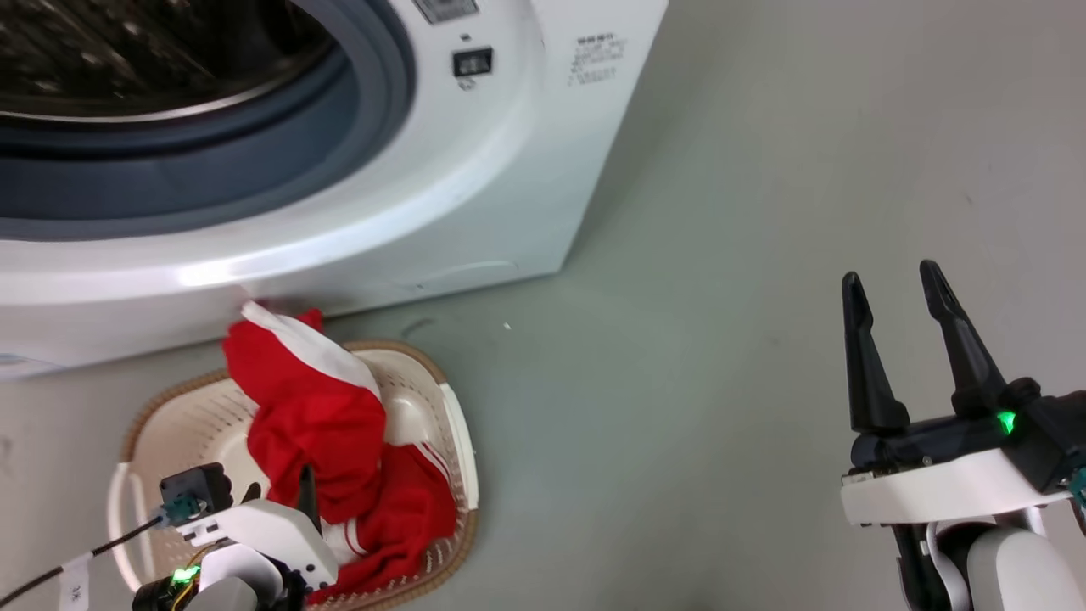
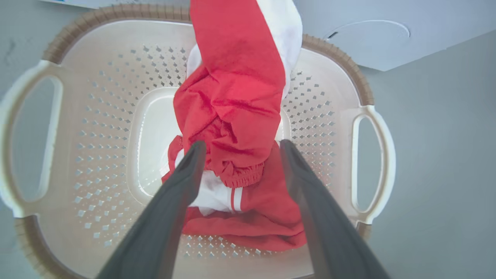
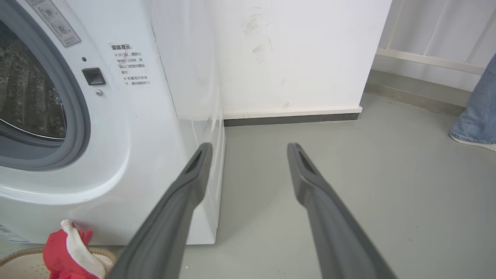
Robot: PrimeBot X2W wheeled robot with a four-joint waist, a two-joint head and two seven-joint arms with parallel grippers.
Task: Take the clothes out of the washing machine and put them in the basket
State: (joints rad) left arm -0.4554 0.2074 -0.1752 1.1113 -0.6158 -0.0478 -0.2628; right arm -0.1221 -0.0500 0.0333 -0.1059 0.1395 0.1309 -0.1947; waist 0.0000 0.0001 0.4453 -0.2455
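The clothes point(image 1: 314, 424), red with white panels and stripes, are heaped in the basket point(image 1: 195, 424), one end standing up over its far rim against the washing machine point(image 1: 475, 170). In the left wrist view my left gripper point(image 2: 242, 147) is open above the basket point(image 2: 108, 128), its fingers on either side of the clothes point(image 2: 232, 97). From the head, the left gripper point(image 1: 280, 492) shows at the basket's near side. My right gripper point(image 1: 891, 284) hangs open over bare floor, holding nothing. The visible part of the drum point(image 1: 127, 51) is bare steel.
The right wrist view has my right gripper point(image 3: 250, 146) facing the washing machine's point(image 3: 155, 116) right corner and a white wall point(image 3: 290, 58). A person's leg in jeans point(image 3: 476, 112) stands at the far right. Grey floor point(image 1: 721, 339) lies to the right of the basket.
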